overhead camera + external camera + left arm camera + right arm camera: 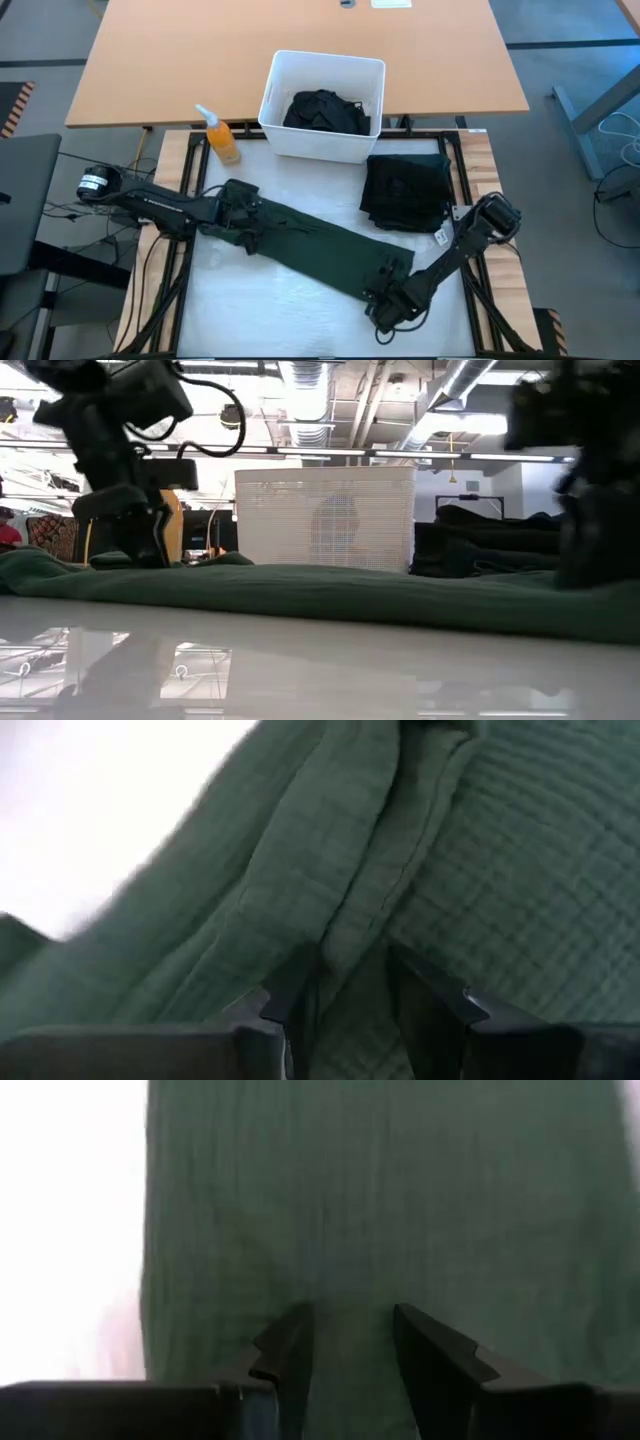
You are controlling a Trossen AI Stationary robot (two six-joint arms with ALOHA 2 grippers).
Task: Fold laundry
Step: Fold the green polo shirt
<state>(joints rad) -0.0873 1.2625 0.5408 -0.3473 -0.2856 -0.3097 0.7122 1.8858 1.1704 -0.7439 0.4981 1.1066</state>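
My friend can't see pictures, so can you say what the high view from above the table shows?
A long dark green garment lies slantwise across the white table, the left gripper at one end, the right gripper at the other. Behind it: a white bin holding black clothes, a folded black garment, an orange spray bottle.

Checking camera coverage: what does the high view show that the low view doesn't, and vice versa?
High view only: the black garment inside the white bin, the wooden table behind, and that the dark green garment lies as a long diagonal strip with the left gripper at one end and the right gripper at the other.

Low view only: the room's ceiling pipes and lights, and the tabletop's glossy reflection.

Both: the green garment, the bin, the orange spray bottle, the folded black pile beside it, both arms.
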